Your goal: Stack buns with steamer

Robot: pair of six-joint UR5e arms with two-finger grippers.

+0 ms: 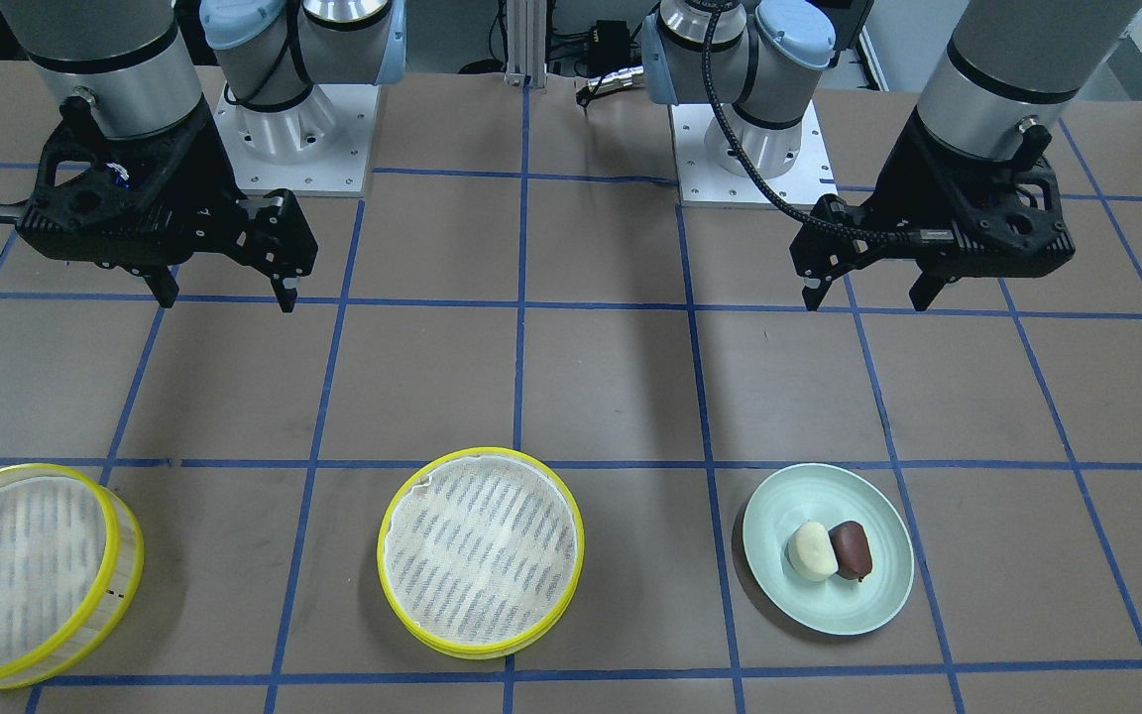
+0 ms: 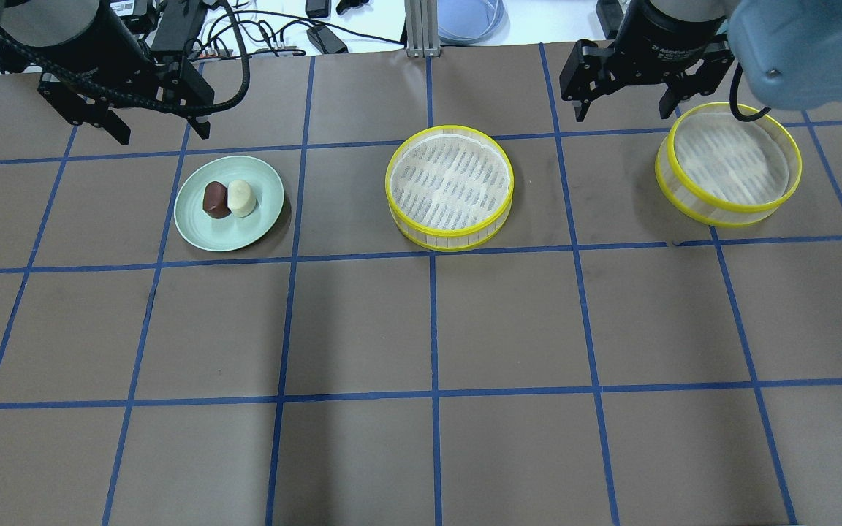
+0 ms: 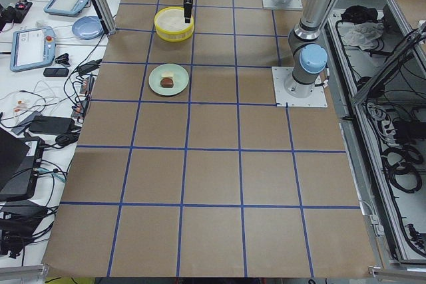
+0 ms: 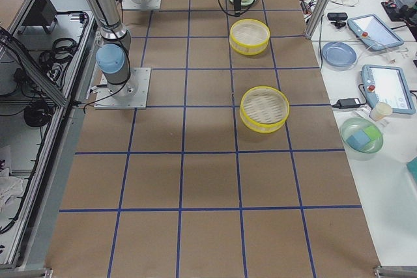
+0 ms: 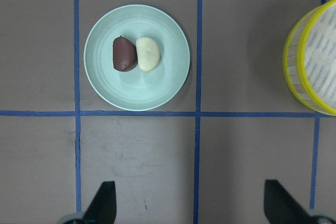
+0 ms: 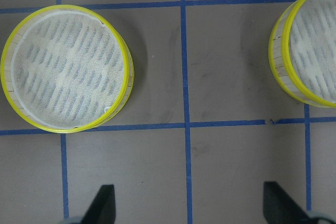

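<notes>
A cream-white bun and a dark reddish-brown bun lie touching on a pale green plate. They also show in the left wrist view, cream beside brown. One yellow-rimmed steamer tier stands empty at mid table. The other tier stands empty to the right. My left gripper is open and empty, raised, on the near side of the plate. My right gripper is open and empty, raised between the two tiers and on my side of them.
The brown table carries a blue tape grid. The two arm bases stand on the robot's side. Side benches hold tablets, cables and bowls off the table's far edge.
</notes>
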